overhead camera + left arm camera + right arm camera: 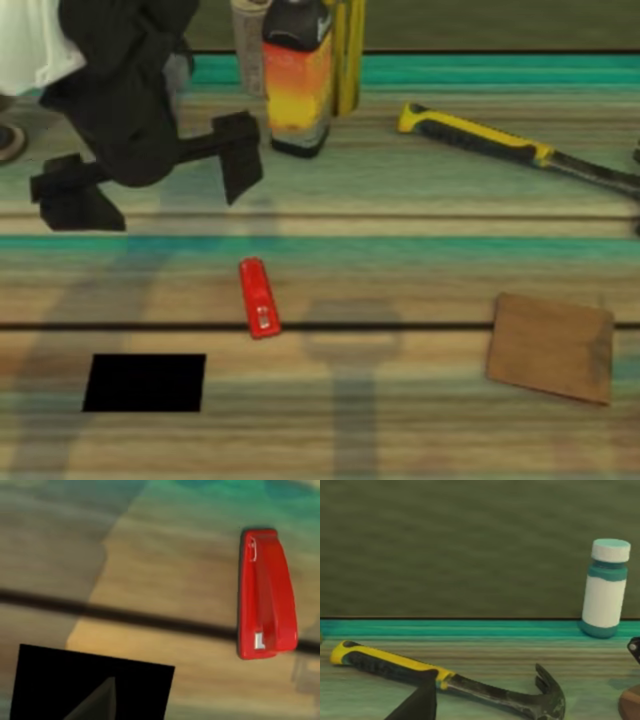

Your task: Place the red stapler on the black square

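Lying flat on the striped wooden table (420, 260), the small bright red oblong stapler (259, 297) sat a little left of centre, its silver-marked end pointing toward 6 o'clock and resting on a dark seam in the boards. The flat plain black square (145, 383) lay at about 8 o'clock from it, well apart, with bare wood between the two. At 12 o'clock from the stapler stood an orange-yellow labelled bottle with a black cap (298, 85), a pale cylinder and a yellow upright just beside it. A yellow-handled claw hammer (520, 150) lay at 2 o'clock, and a brown wooden square tile (552, 347) at 3 o'clock, both well clear. Nothing sat on the path from stapler to square.

The left gripper (150, 180) hung above the table at 10 o'clock from the stapler, its black fingers spread wide and holding nothing. The left wrist view showed the stapler (265, 595) and the square (90, 690) together, with one dark fingertip over the patch. The right wrist view alone showed a teal bottle with a white label and a white cap (605, 587) at the table's far edge beyond the hammer (445, 680); whether the right gripper was spread or pressed together I could not tell.
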